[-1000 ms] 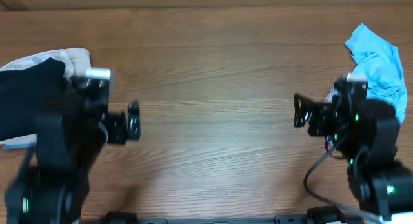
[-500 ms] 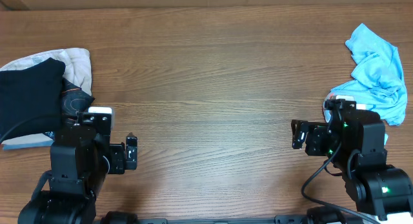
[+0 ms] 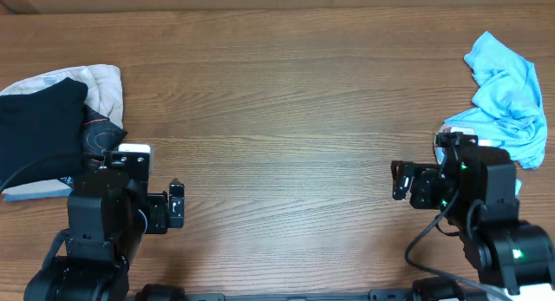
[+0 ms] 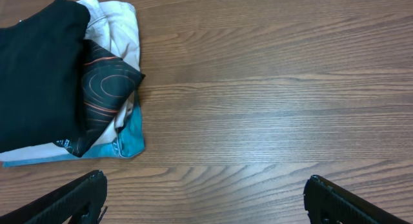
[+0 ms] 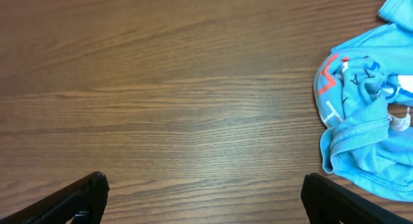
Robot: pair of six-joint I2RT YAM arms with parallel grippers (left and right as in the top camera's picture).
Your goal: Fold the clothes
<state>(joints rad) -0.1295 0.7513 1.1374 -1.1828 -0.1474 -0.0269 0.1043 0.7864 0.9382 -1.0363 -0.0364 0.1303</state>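
Overhead, the 2 arms sit at the near edge of the wooden table (image 3: 286, 101), well apart from each other. The left gripper (image 3: 176, 204) and right gripper (image 3: 399, 179) both point toward the middle and hold nothing. From the left wrist camera, the left gripper's 2 fingers (image 4: 71, 198) are spread wide at the bottom corners of the frame over bare wood, and the right wrist camera shows the right gripper's fingers (image 5: 71, 198) spread the same way. Just beyond the left arm lies a stack of folded clothes (image 3: 52, 127). A teal layer (image 4: 126, 143) is at its bottom and a dark piece with orange rings (image 4: 106, 82) is above that. A black garment (image 4: 39, 69) is on top, with a white garment (image 4: 119, 30) showing at the far edge. Beyond the right arm, near the table's right edge, a light blue T-shirt (image 3: 507, 93) lies crumpled and unfolded, with red and white print visible in its folds.
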